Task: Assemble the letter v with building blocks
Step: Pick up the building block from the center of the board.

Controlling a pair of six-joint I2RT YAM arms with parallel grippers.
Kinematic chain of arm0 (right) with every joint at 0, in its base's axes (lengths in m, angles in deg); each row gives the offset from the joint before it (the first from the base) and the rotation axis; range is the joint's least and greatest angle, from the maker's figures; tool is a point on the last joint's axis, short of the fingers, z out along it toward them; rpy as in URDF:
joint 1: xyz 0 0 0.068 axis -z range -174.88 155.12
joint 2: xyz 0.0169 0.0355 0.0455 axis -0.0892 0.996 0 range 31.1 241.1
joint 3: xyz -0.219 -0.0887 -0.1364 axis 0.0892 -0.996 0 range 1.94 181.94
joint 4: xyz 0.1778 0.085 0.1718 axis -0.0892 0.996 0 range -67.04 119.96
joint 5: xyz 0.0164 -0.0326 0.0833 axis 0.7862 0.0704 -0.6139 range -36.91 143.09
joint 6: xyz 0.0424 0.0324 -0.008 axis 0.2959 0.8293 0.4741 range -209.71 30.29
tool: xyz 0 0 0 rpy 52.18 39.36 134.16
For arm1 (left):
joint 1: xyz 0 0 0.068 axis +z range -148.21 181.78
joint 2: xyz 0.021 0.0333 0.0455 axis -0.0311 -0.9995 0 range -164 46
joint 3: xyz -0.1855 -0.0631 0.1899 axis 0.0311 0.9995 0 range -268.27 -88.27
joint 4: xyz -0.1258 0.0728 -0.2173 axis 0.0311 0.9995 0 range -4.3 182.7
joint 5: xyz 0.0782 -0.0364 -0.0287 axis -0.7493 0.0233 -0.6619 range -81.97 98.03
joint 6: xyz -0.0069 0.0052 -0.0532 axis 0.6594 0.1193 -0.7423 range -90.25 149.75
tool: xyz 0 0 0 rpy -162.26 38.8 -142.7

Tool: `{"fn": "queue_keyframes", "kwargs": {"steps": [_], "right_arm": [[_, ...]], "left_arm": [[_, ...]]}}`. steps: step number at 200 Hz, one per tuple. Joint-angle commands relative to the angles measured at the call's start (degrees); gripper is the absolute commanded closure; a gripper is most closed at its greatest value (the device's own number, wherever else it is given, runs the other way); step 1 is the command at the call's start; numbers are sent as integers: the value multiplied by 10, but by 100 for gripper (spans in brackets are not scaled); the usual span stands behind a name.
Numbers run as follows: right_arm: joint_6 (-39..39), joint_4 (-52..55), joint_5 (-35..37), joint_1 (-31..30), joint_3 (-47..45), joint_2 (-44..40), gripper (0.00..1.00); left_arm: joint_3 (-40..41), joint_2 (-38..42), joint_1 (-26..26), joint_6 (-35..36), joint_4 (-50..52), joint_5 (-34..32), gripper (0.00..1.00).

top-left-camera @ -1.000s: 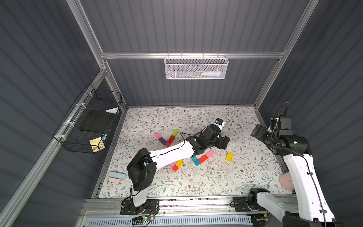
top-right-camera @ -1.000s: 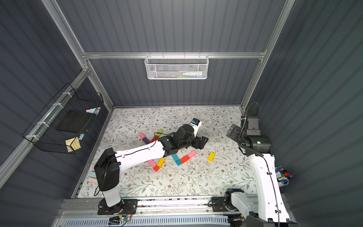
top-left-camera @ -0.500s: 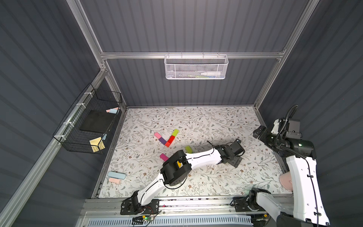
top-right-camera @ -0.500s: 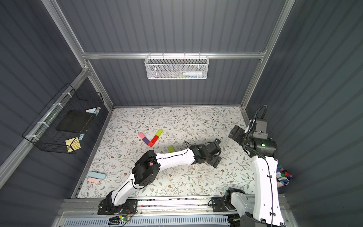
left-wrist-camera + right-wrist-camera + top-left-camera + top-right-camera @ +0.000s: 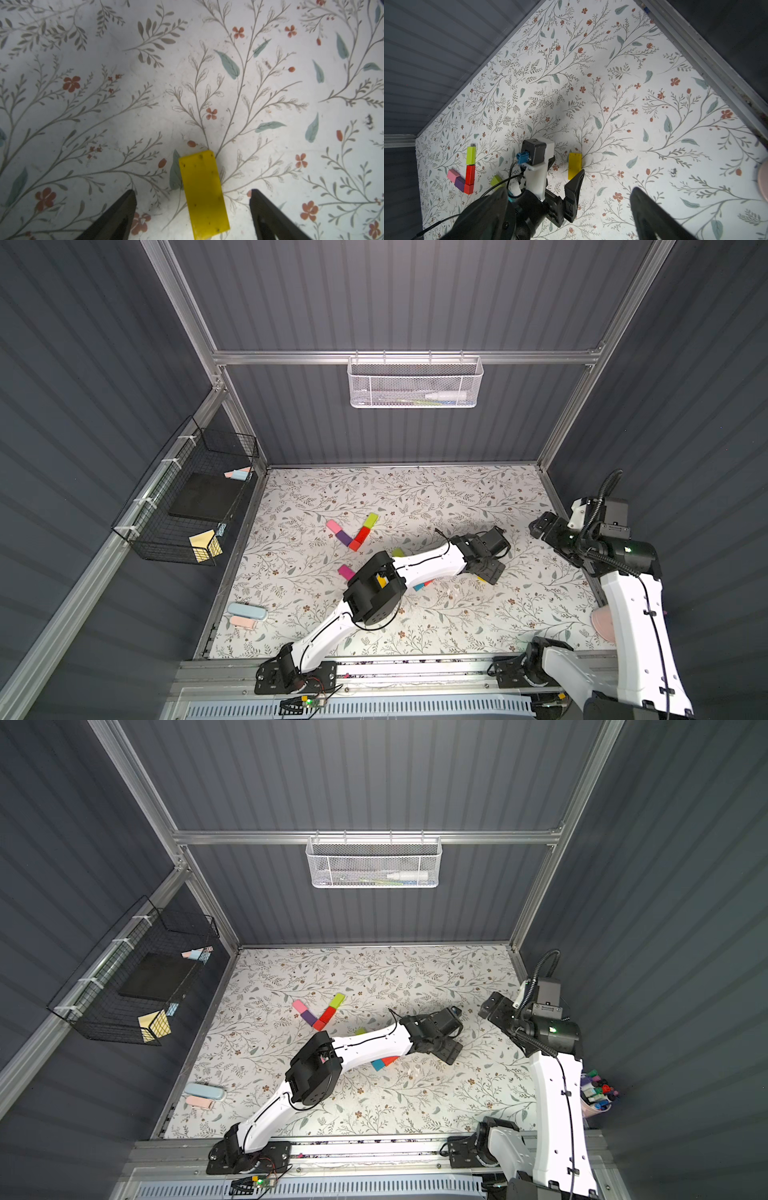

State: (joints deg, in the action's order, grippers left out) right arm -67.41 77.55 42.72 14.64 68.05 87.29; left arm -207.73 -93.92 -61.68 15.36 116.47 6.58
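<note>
Four building blocks form a partial V left of centre: pink (image 5: 333,526), purple (image 5: 344,537), red (image 5: 360,535) and lime (image 5: 371,519), with a small red block (image 5: 354,546) at the tip. In the left wrist view a yellow block (image 5: 204,193) lies flat on the mat between the wide-apart jaws of my left gripper (image 5: 192,190), untouched. The right wrist view shows that yellow block (image 5: 574,165) beside a left finger (image 5: 574,187). My left gripper (image 5: 486,572) hangs low, right of centre. My right gripper (image 5: 540,526) stands open and empty near the right wall.
Loose blocks lie by the left arm: magenta (image 5: 345,571), lime (image 5: 397,551), teal with red (image 5: 423,585). Two pastel cases (image 5: 246,616) rest at the front left. A black wire basket (image 5: 183,510) hangs on the left wall, a white mesh basket (image 5: 413,383) on the back wall.
My left arm has swung from the centre out to the right and come down over the yellow block. My right arm has barely moved near the right wall.
</note>
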Motion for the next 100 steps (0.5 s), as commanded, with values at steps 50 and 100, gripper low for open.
{"fn": "queue_keyframes", "kwargs": {"steps": [50, 100], "right_arm": [[-7, -7, -14, 3, -14, -2, 8], [-6, -7, -16, 3, -14, -2, 8]], "left_arm": [[-15, -50, 0, 40, 23, 6, 28], [-4, -43, 0, 57, 17, 18, 75]]}}
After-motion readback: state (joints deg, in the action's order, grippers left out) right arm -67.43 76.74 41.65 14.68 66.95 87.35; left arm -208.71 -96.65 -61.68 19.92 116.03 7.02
